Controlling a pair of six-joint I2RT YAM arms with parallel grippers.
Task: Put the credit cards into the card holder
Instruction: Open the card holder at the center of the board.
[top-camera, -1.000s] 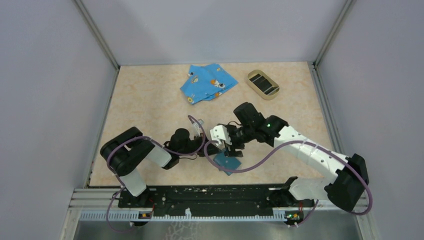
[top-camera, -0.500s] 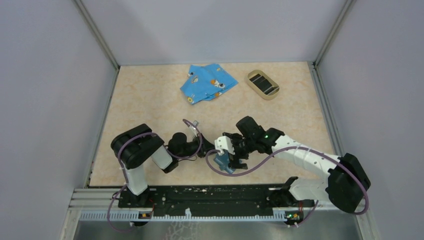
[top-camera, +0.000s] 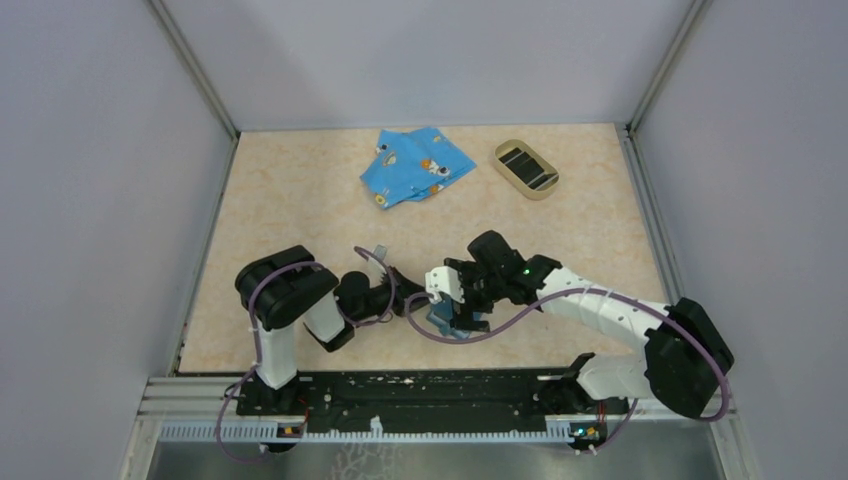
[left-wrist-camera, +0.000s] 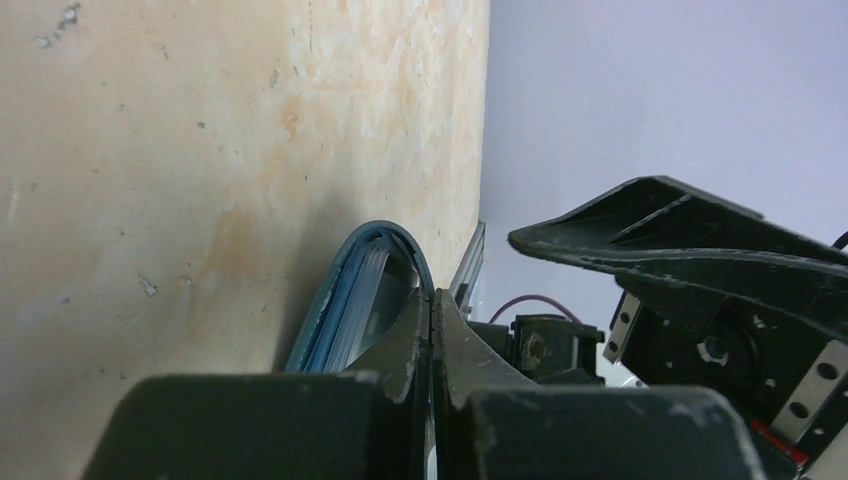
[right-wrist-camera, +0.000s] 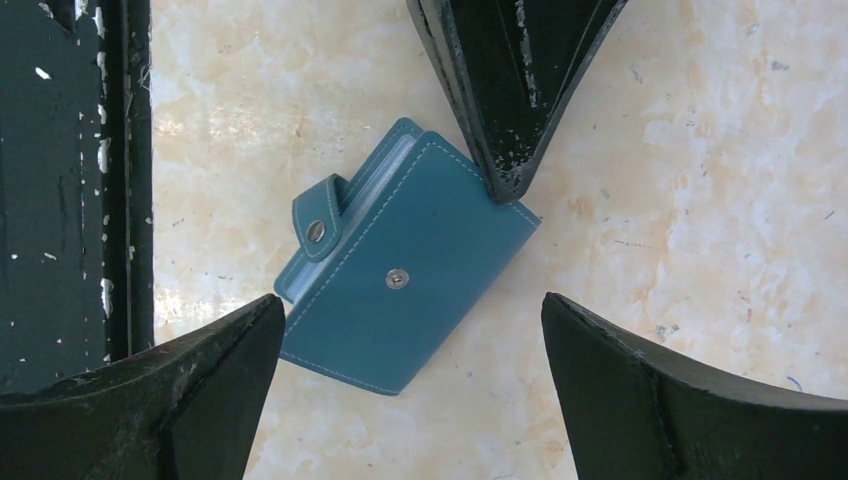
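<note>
The right claw has come over the holder, jaws wide apart. The left claw is clamped on its corner. The cards are still in the tray at upper right.

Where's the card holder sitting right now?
Top view: the card holder lies at the table's near-centre edge, between the arms, one corner pinched by the left gripper, under the open right gripper.

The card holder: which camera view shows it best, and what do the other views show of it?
The right wrist view: the card holder lies nearly whole on the table, cover up, snap and strap tab plain. The left wrist view shows only its curved edge. The top external view shows a small, partly hidden teal patch.
</note>
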